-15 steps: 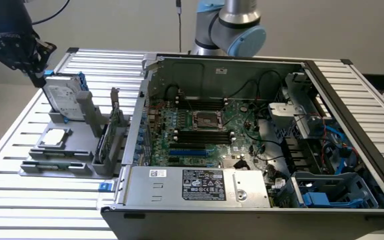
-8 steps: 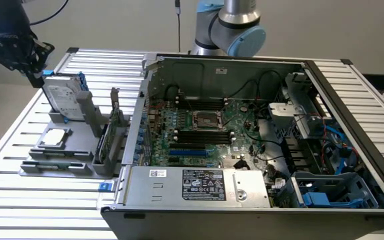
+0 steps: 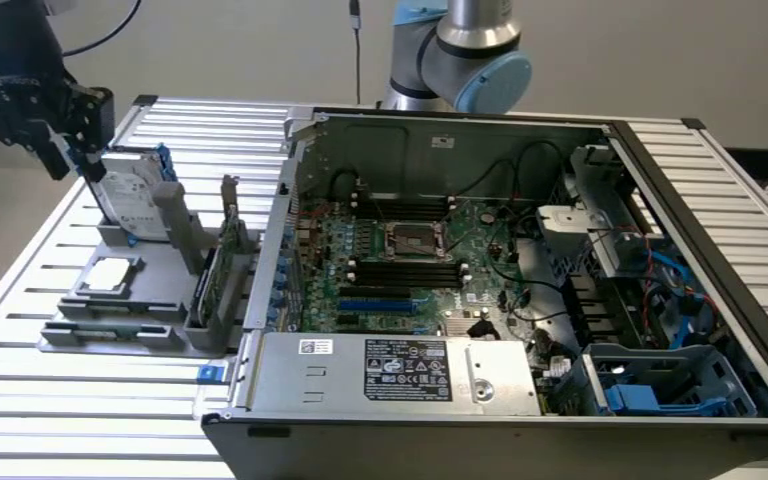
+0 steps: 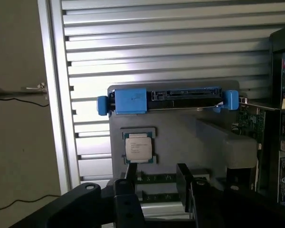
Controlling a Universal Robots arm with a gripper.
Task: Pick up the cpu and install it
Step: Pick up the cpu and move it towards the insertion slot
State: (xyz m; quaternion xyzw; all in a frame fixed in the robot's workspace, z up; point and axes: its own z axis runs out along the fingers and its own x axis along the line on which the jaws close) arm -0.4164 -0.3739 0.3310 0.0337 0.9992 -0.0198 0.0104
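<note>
Slatted aluminium table (image 3: 37, 400) under everything, and up at the exterior view's left we have the gripper (image 3: 75, 165) hanging above the grey fixture (image 3: 157, 310). From the wrist camera we see its two dark fingers (image 4: 183, 178) standing well apart with nothing between them: open and empty-handed. Just beside it in the exterior view is the hard drive (image 3: 131, 195), standing on edge in its blue bracket at the fixture's far end; whether a finger touches it, we cannot tell. Moving out, there is the cpu (image 3: 113, 272), lying flat in its shallow square recess on the fixture, pale metal top facing up, clear of the fingers. Past it, green memory sticks (image 4: 156, 178) lie in their slots at the fixture's near end. Further out, at the exterior view's right, the open computer case (image 3: 704, 250) lies on its side on the table. We can see the motherboard's square socket (image 3: 411, 240) with its metal frame near the middle, well apart from the cpu. Behind the case rises the robot arm (image 3: 471, 50).
</note>
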